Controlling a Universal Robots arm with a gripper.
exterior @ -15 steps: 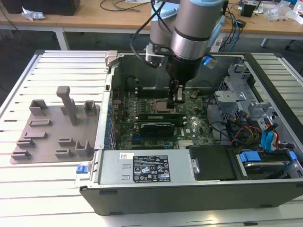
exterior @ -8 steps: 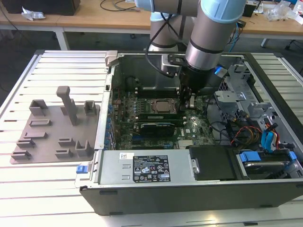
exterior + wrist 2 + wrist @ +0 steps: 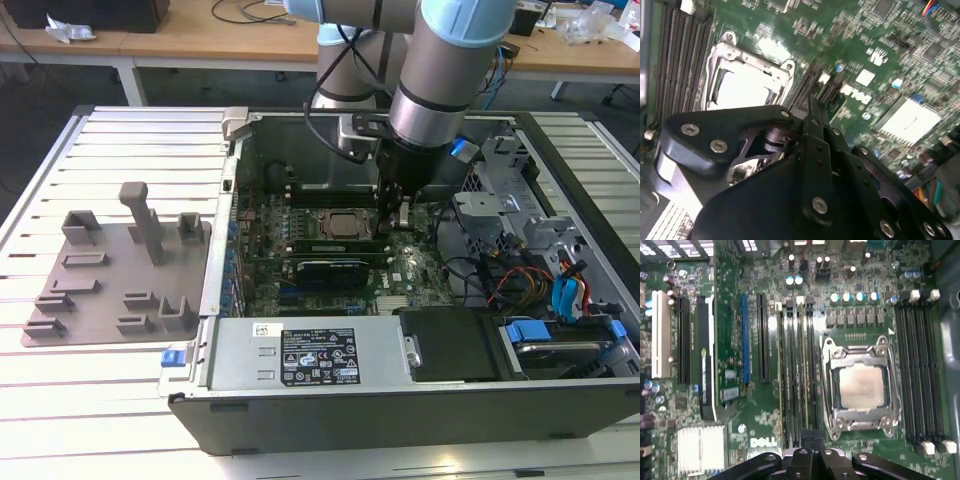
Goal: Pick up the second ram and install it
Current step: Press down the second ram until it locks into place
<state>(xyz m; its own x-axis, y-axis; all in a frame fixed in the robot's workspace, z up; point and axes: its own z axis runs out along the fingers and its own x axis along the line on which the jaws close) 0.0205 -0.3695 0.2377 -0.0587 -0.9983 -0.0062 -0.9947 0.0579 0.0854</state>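
One gripper on the arm reaches down inside the open computer case, which lies on the slatted bench. Its fingers are drawn together, with no gap to be made out between them in both wrist views. In the first wrist view the gripper sits over one end of the bank of memory slots beside the CPU socket. The second ram lies lengthwise in one of those slots, parallel to the socket, with its near end under the fingertips. Contact cannot be confirmed. In the second wrist view the gripper points at the slot ends just beside the socket. A grey parts fixture rests on the bench at the exterior view's left, right beside the case.
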